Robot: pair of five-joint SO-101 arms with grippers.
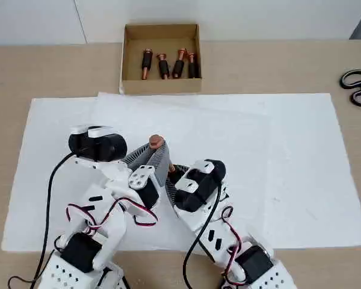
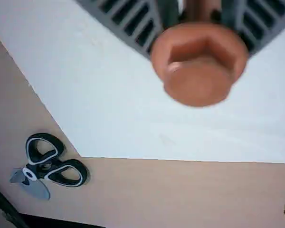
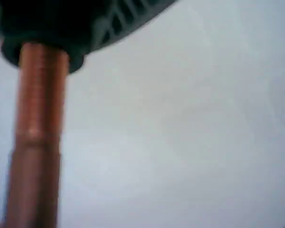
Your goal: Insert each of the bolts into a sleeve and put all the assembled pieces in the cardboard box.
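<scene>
A copper bolt [image 1: 156, 142] is held over the white sheet, and my left gripper [image 1: 153, 153] is shut on it just below the hex head [image 2: 199, 61]. Grey slatted fingers [image 2: 118, 16] flank that head. My right gripper [image 1: 173, 177] sits close beside the left one, shut on a black sleeve [image 3: 33, 28]. The bolt's threaded shaft [image 3: 38, 133] runs into the sleeve's end. The cardboard box [image 1: 161, 27] stands at the table's far edge with several assembled pieces [image 1: 168, 64] lying inside.
A white paper sheet [image 1: 277, 156] covers most of the wooden table. Black-handled scissors [image 1: 356, 87] lie at the far right edge, off the sheet; the same scissors [image 2: 50, 164] lie on bare wood in the left wrist view.
</scene>
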